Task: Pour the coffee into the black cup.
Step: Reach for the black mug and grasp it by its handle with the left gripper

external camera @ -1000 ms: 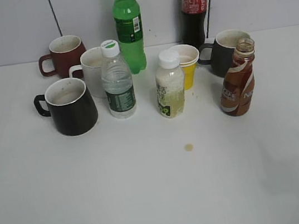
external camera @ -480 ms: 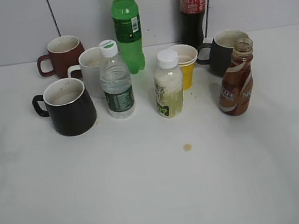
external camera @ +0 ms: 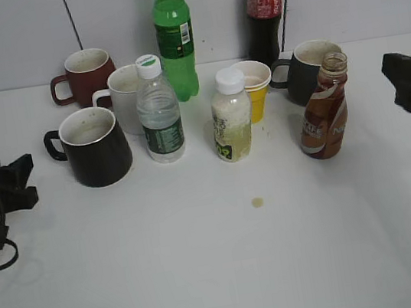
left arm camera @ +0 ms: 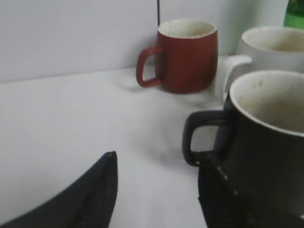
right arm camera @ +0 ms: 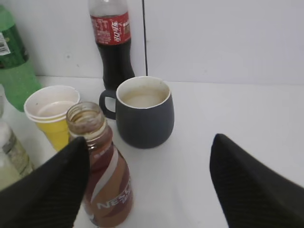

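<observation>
The right gripper (external camera: pixel 410 82) is hanging wide open at the frame's right edge, nearest the upright coffee bottle (external camera: pixel 326 109) just to its left. The left gripper (external camera: pixel 9 183), also spread open, is sitting left of the black cup (external camera: pixel 96 147) at centre-left.

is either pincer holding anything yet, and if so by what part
Nothing is held. The left pincer is open beside the black cup, apart from it; the right pincer is open near the coffee bottle, not gripping it.

The black cup (external camera: pixel 99 148) looks glossy glazed ceramic (white inside); the coffee (external camera: pixel 326 109) is smooth brown plastic, clear-necked; the desk (external camera: pixel 222 267) is matt white.
</observation>
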